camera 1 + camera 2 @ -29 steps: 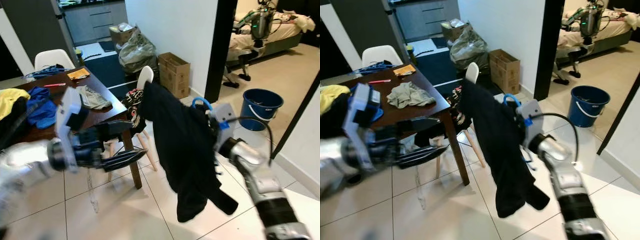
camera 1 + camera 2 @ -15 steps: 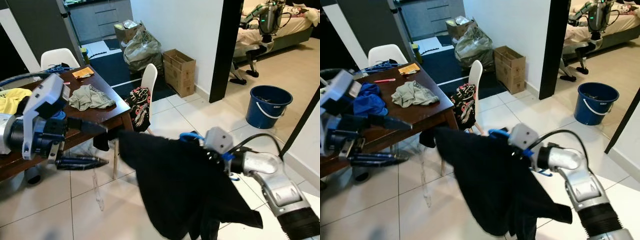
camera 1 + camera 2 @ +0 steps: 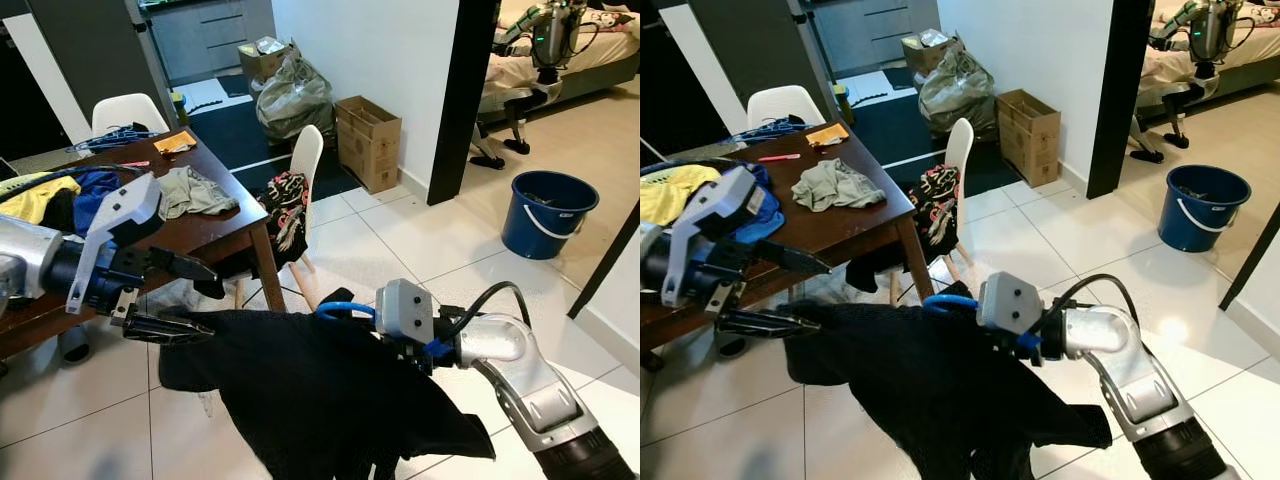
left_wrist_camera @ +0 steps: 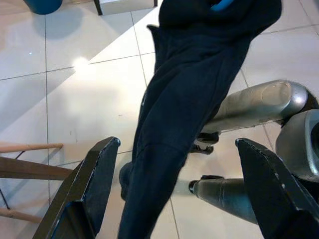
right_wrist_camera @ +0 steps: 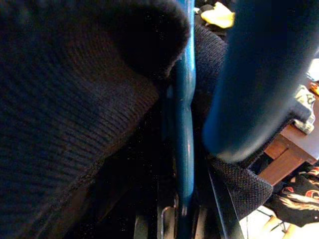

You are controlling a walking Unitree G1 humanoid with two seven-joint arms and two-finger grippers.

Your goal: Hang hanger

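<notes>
tiled floor below; right claw (image 3: pixel 385 335) grips blue hanger (image 3: pixel 343 309) w/ black garment (image 3: pixel 320 390).

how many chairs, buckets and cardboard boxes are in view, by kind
white chairs: 2, one behind the table and one beside it
blue buckets: 1
cardboard boxes: 2, one by the wall and one farther back
total: 5

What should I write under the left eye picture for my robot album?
Right gripper holds a blue hanger draped with a black garment, its far end by the open left gripper.
</notes>
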